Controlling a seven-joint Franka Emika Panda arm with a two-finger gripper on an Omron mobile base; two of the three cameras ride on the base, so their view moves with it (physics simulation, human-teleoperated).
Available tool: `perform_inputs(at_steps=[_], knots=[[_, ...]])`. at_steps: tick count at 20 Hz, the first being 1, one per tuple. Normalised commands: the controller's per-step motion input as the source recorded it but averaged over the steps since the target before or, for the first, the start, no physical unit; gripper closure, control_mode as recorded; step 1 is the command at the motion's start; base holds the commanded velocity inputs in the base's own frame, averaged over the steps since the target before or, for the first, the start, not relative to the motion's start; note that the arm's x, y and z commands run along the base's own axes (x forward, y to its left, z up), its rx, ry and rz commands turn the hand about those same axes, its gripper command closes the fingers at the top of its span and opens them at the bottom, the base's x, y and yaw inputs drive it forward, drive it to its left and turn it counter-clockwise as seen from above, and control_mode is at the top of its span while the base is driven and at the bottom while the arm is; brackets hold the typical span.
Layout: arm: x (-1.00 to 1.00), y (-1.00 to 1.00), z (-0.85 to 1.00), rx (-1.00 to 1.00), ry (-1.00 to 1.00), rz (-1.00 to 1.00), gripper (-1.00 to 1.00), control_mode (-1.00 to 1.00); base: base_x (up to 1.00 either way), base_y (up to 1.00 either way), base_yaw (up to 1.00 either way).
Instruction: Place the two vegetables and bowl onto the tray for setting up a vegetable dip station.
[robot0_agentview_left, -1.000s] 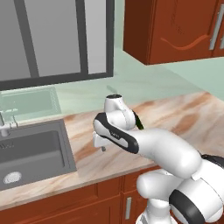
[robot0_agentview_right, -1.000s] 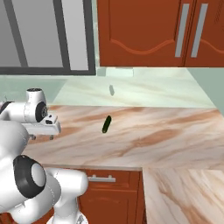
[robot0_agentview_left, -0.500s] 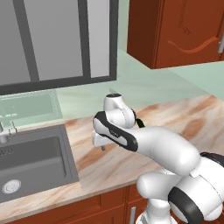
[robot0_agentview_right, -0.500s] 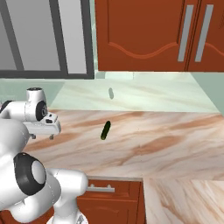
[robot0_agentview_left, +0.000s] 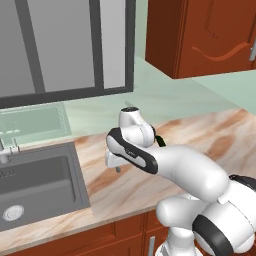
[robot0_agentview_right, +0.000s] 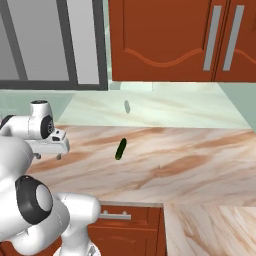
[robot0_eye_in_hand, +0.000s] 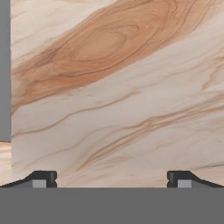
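- Because the whole scene has slid downward in both base views over the last second, with the sink (robot0_agentview_left: 37, 182) sitting slightly lower and the cucumber (robot0_agentview_right: 120, 149) sitting a little more to the left in the right base view, the change reads as the base driving along the surface (robot0_agentview_right: 190, 160), not as anything on it moving.
- The pincer (robot0_eye_in_hand: 112, 178) hangs above bare marbled surface, tips spread as wide as they go, with nothing between them; in the left base view it sits just right of the sink's edge (robot0_agentview_left: 116, 162).
- The cucumber lies alone on the surface, ahead of the arm and to its right, well apart from the pincer; in the left base view only a dark sliver of it peeks out behind the arm (robot0_agentview_left: 160, 141).
- In my judgement the task is barely started: nothing is held, so the drive looks like positioning for a first pick.
- The next move probably calls for swinging the hand over to the cucumber and lining the tips across its narrow width.
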Motion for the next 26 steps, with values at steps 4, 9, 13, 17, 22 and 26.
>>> perform_inputs(at_steps=[4, 9, 13, 17, 22, 26], knots=[[0.00, 0.00, 0.00, 0.00, 0.00, 0.00, -1.00, 1.00, 0.00, 0.00, 0.00], [0.00, 0.00, 0.00, 0.00, 0.00, 0.00, -1.00, 1.00, 0.00, 0.00, 0.00], [0.00, 0.00, 0.00, 0.00, 0.00, 0.00, -1.00, 1.00, 0.00, 0.00, 0.01], [0.10, -0.13, 0.01, 0.00, 0.00, -0.11, -1.00, -1.00, 0.00, 0.00, 0.00], [0.17, -0.26, 0.09, 0.00, 0.01, -0.19, -1.00, -1.00, 0.00, 0.00, 0.00], [0.17, -0.34, 0.09, 0.00, 0.00, -0.13, -1.00, -1.00, 0.00, 0.00, 0.00]])
